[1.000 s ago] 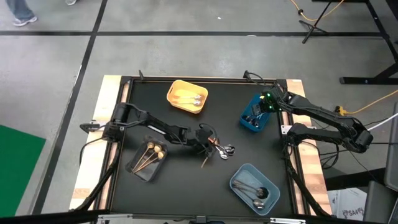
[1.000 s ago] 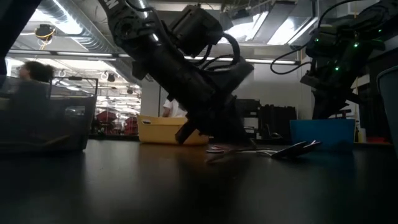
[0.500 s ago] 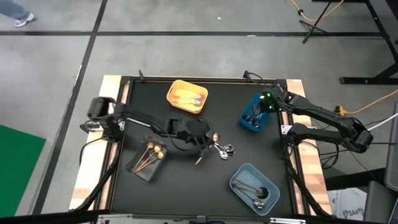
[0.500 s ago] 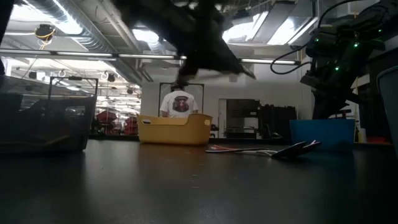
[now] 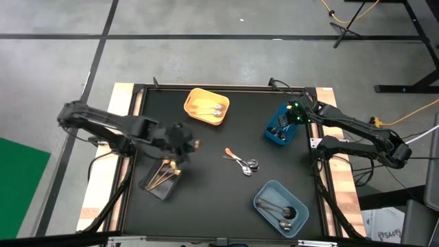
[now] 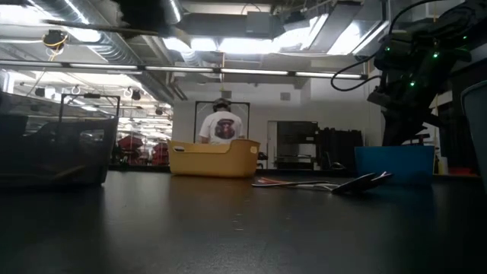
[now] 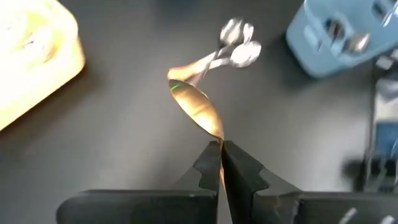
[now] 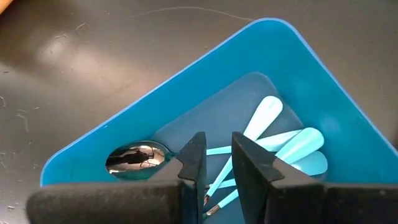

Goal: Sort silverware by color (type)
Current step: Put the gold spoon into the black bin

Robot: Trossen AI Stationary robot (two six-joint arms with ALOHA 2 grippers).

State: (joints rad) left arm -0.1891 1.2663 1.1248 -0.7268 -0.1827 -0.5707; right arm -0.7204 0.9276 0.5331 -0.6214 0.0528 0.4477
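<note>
A: What is seen, from the biggest thing down?

B: A black table [image 5: 206,206] is seen from above, with four bins set on it. A grey-blue bin [image 5: 280,206] sits at the near right with silver spoons in it. A yellow bin [image 5: 206,106] sits at the far middle. A blue bin [image 5: 281,126] sits at the far right. A clear bin [image 5: 162,176] sits at the near left, and gold spoons are laid in it.

A: Where are the claws?

B: The left gripper [image 5: 195,144] is held up over the table, just beside the clear bin. Its claw is squeezed tight on a gold spoon [image 7: 198,110], pinched at the base of the bowl. The right gripper [image 8: 214,167] is hung over the blue bin. Its fingers are kept a little apart, and nothing is held between them.

A: Where is the rest of the silverware?

B: A small pile of silver spoons [image 5: 245,163] is left in the middle of the table, and one with an orange handle [image 5: 229,152] is touching it. Light-blue spoons [image 8: 289,144] and one shiny silver spoon [image 8: 137,158] are lying in the blue bin.

A: Can any words be read?

B: No writing can be read. A person in a white shirt [image 6: 221,125] is seen far behind the table, and a dark picture is printed on the shirt.
</note>
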